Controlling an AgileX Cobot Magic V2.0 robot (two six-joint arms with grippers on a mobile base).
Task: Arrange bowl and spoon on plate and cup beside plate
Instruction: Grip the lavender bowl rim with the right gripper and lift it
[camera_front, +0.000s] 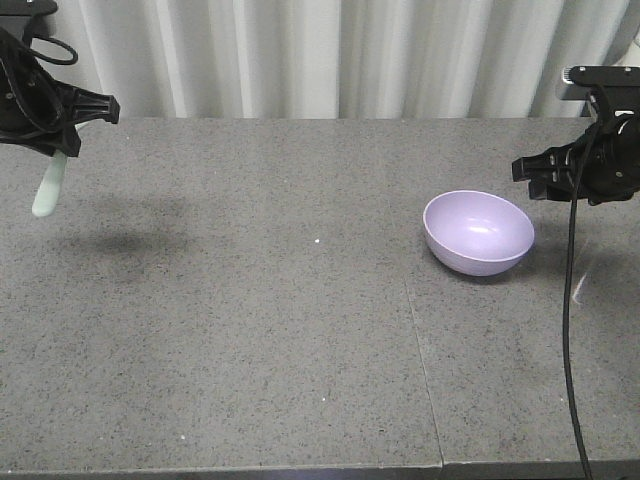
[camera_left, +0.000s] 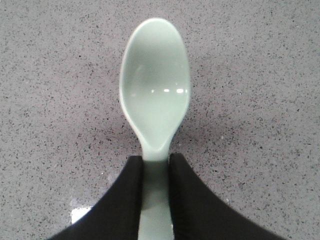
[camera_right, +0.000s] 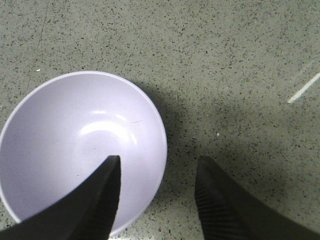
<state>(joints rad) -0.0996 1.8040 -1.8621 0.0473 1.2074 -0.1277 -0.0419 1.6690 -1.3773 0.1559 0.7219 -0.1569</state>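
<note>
Seeing the left gripper (camera_front: 68, 140) raised over the far-left part of the table (camera_front: 250, 330), jaws closed tight on the handle of the spoon (camera_left: 155, 95). The spoon hangs scoop end down, clear of the surface. The right gripper (camera_right: 157, 162) is about half open and holds nothing, one finger over the inside of the bowl (camera_front: 478, 232), the other outside its rim. It looks well above the rim. The bowl sits upright, right of centre, just right of a seam (camera_front: 422, 370) in the grey speckled top. A black cable (camera_front: 566, 330) dangles at the right edge, with a pale curtain (camera_front: 330, 50) behind.
</note>
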